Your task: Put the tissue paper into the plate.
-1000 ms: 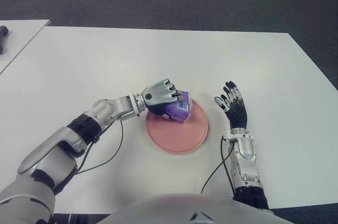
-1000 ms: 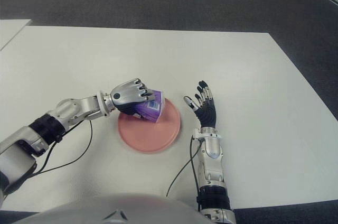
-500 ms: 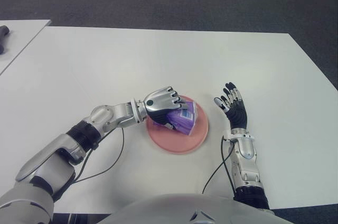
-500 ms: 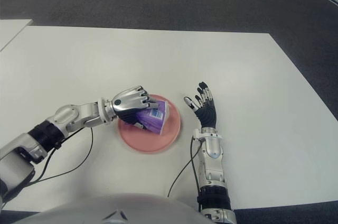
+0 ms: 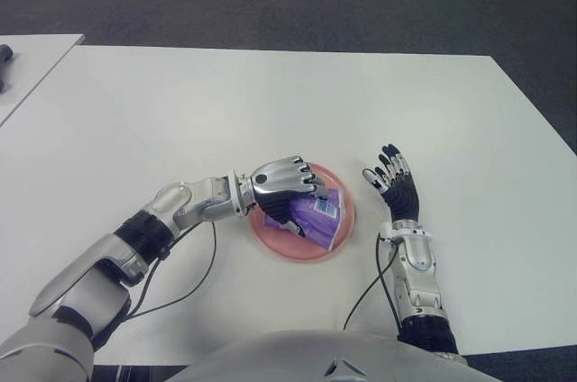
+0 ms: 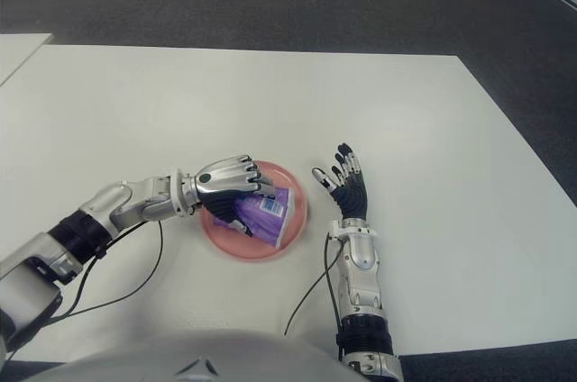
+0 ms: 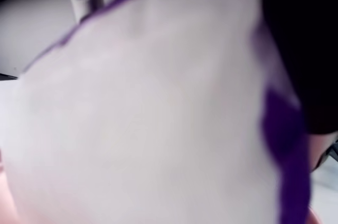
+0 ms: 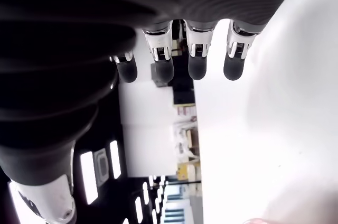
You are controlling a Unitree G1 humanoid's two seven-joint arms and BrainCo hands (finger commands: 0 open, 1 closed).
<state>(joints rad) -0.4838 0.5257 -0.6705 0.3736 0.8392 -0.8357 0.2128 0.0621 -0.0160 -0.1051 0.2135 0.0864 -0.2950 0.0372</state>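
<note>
White tabletop [image 5: 270,94], with dark carpet beyond its far edge. Pink plate [image 5: 279,247] near the middle of the tabletop's near edge. Left hand [image 5: 287,180], fingers curled around a purple tissue pack [image 5: 317,216], holds it over the plate; whether pack and plate touch cannot be told. The pack's long axis slants toward the near right corner, its far end hidden under the fingers. Right hand [image 5: 393,184], just beside the plate's right rim, fingers spread, empty.

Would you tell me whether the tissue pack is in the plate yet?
In: the tissue pack lies over the pink plate, left hand curled on it.
</note>
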